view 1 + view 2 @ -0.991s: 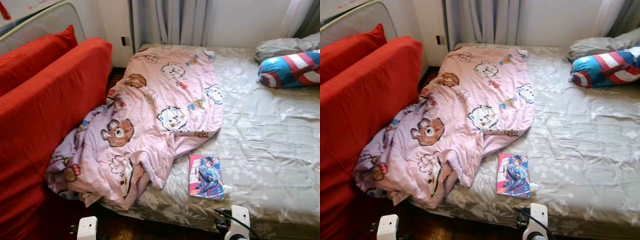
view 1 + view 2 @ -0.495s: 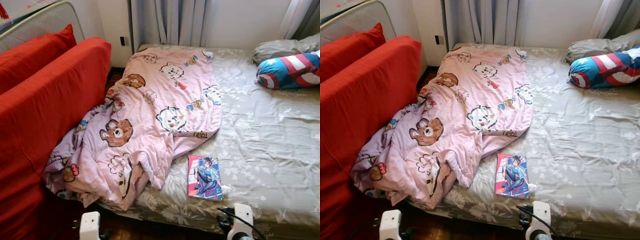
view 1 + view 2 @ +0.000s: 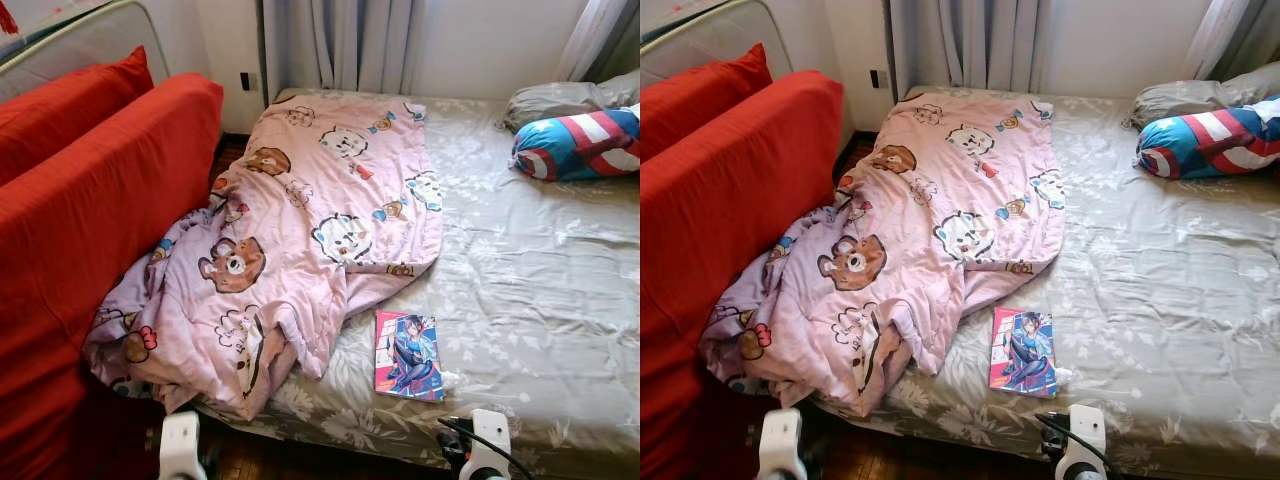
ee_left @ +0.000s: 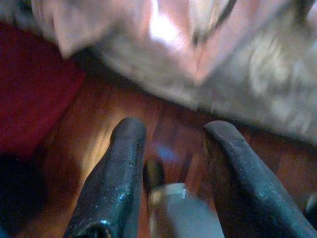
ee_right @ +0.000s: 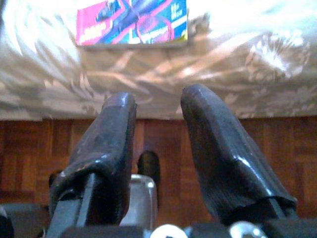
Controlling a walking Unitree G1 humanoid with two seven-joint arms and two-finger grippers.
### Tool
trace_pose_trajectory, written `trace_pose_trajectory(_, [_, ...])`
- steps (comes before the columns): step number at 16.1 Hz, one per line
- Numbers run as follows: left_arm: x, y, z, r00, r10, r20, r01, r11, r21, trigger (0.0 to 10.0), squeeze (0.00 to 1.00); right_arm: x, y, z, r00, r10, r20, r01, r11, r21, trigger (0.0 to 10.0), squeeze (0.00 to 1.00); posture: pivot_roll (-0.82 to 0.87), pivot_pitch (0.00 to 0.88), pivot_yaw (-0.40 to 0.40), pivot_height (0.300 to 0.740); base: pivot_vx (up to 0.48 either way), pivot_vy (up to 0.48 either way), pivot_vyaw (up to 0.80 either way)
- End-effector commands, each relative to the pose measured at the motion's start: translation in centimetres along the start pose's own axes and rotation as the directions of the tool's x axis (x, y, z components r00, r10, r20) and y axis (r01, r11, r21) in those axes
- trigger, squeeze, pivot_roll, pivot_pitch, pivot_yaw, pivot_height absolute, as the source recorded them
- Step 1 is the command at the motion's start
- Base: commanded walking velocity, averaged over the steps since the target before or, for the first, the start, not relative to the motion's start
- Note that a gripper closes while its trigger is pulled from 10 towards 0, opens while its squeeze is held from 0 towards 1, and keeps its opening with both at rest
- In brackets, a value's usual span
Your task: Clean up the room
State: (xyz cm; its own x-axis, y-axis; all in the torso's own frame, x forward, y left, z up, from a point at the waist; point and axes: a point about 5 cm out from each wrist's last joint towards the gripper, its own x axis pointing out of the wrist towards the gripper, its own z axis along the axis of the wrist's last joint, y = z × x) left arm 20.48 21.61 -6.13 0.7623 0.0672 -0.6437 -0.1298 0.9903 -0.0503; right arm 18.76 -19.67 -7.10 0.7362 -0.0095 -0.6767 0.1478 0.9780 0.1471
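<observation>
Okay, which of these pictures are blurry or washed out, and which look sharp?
Left wrist view: motion-blurred, the pink blanket smeared, with a blown-out patch on it. Right wrist view: sharper, though glare whitens the bed sheet beside the book. Both eye views: sharp and evenly lit.

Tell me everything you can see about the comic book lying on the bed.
The thin, glossy comic book has a pink cover showing a cartoon figure in blue. It is closed and lies flat, face up, on the grey floral bedsheet near the foot edge of the bed. It sits just beside the lower edge of the rumpled pink cartoon-print blanket, apparently not touching it. Nothing rests on it.
</observation>
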Motion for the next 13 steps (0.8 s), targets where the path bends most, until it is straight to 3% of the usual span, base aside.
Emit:
trace_pose_trajectory(1, [0.3,0.3,1.8,0.996,0.006,0.091,-0.004,1.000,-0.017,10.0,0.00,-0.2,0.0,0.2,0.998,-0.006,0.060,0.005,1.000,0.022,10.0,0.00,-0.04,0.068,-0.030,0.740,0.000,0.000,0.00])
trace_pose_trajectory(2, [0.5,0.6,4.2,0.977,0.011,0.212,-0.006,1.000,-0.025,10.0,0.00,-0.4,0.0,0.6,0.992,-0.009,0.127,0.008,1.000,0.008,10.0,0.00,-0.05,0.062,-0.027,0.740,0.000,0.000,0.00])
trace_pose_trajectory(4, [0.5,0.5,6.3,0.948,-0.013,0.318,0.018,1.000,-0.013,10.0,0.00,-0.5,0.1,1.1,0.980,-0.013,0.199,0.003,0.999,0.051,10.0,0.00,-0.06,0.057,-0.022,0.740,0.000,0.000,0.00])
trace_pose_trajectory(6, [0.3,0.3,8.5,0.902,-0.046,0.429,0.040,0.999,0.024,10.0,0.00,1.1,-0.1,6.1,0.966,0.015,0.258,-0.021,1.000,0.022,10.0,0.00,-0.06,0.052,-0.022,0.740,0.000,0.000,0.00])
trace_pose_trajectory(10, [-1.6,0.9,10.3,0.810,-0.067,0.583,0.051,0.998,0.044,10.0,0.00,0.5,0.3,9.2,0.898,0.050,0.436,-0.040,0.999,-0.031,10.0,0.00,-0.06,0.050,-0.028,0.740,0.000,0.000,0.00])
trace_pose_trajectory(13, [-2.7,0.1,10.3,0.781,-0.119,0.613,0.088,0.993,0.081,10.0,0.00,-0.1,0.9,10.3,0.854,0.111,0.509,-0.068,0.992,-0.102,10.0,0.00,-0.07,0.042,-0.030,0.740,0.000,0.000,0.00])
